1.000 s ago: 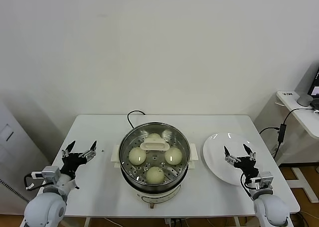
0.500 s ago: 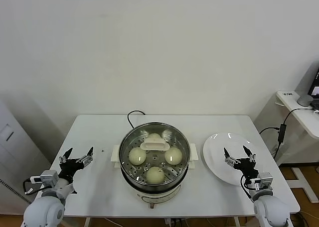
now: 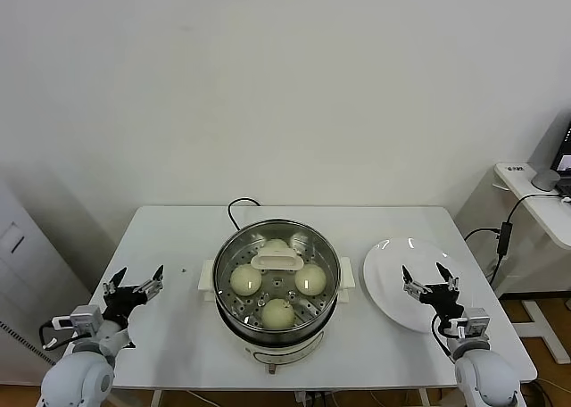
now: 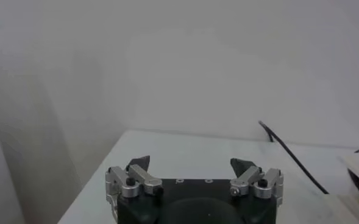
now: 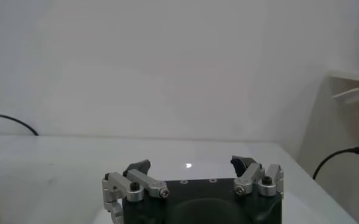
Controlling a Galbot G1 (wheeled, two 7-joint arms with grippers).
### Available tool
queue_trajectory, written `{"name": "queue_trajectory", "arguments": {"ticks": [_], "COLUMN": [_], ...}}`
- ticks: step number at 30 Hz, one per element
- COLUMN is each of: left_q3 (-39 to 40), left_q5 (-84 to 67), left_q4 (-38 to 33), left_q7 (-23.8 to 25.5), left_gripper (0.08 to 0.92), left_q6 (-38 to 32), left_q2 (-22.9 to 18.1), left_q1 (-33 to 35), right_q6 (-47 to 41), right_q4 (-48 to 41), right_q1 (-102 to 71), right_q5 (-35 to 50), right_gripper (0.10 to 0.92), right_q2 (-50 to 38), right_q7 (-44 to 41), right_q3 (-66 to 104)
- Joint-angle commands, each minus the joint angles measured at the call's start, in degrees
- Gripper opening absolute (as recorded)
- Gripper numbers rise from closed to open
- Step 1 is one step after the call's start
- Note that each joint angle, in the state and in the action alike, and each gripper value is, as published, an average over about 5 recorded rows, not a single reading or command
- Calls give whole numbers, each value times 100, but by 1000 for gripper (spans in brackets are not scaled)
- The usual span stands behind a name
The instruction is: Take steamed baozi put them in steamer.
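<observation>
Four steamed baozi (image 3: 277, 312) sit on the perforated tray inside the steamer (image 3: 277, 336), which stands at the centre of the white table (image 3: 178, 331) under a glass lid with a cream handle (image 3: 277, 261). The left gripper (image 3: 134, 282) hovers low at the table's left edge, jaws apart and empty. The right gripper (image 3: 429, 279) hovers over the near edge of the white plate (image 3: 388, 264), jaws apart and empty.
</observation>
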Motion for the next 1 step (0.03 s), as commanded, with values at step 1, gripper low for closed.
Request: {"name": "queue_trajectory", "arguments": {"ticks": [1], "left_q3": [-34], "left_q5": [-14], "left_q4": [12], "left_q7": [1], "left_gripper": [823], "left_q6": [-1], "left_q2": [-6], "left_q1": [14], "right_q6": [-55], "right_q4": [6], "right_q1": [-8], "right_q5": [26], "right_gripper": [823], "right_q2": [10], "right_q7": [59], "right_q3": [8]}}
